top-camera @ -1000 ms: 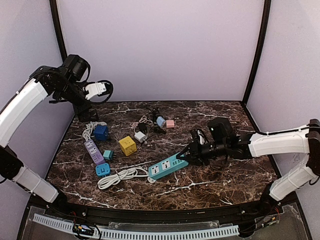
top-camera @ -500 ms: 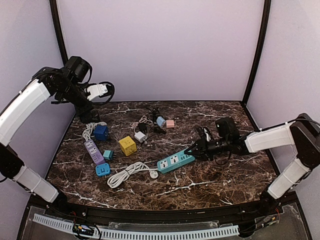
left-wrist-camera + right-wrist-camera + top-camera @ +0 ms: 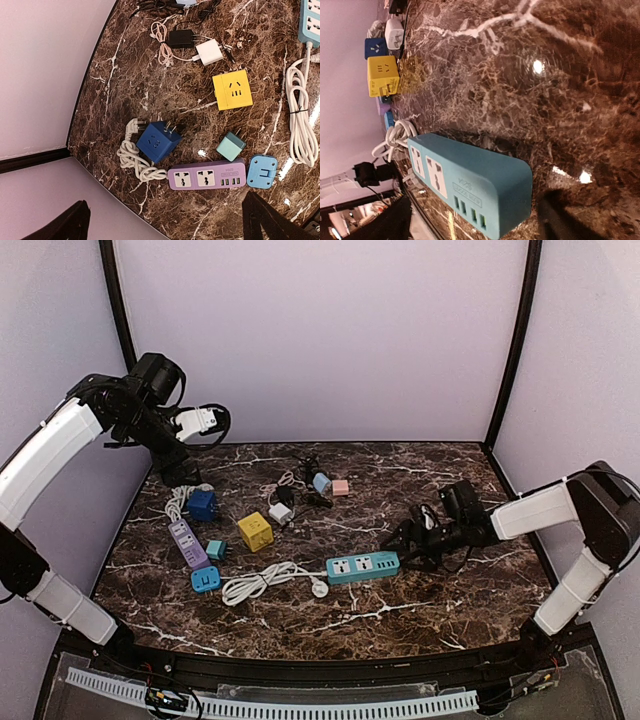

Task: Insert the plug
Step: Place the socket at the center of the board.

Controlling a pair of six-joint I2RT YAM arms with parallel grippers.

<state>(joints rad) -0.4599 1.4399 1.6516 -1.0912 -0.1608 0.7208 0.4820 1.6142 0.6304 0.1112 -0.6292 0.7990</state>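
Since a second before, the teal plastic power strip had been dragged toward 3 o'clock and turned from slanting to nearly level. Its white coiled cord trailed after it, and the right arm had folded back with it. The strip lay near the middle of the dark marble table.

The right gripper sat low at the strip's 3 o'clock end, jaws apart around that end and not clearly squeezing it. The left gripper hung high at 10 o'clock, jaws wide apart and empty, over the purple power strip.

I judged this to be the positioning step, with no socket filled yet. The next move called for taking up a plug and bringing its prongs square to a socket while the strip was kept from sliding.
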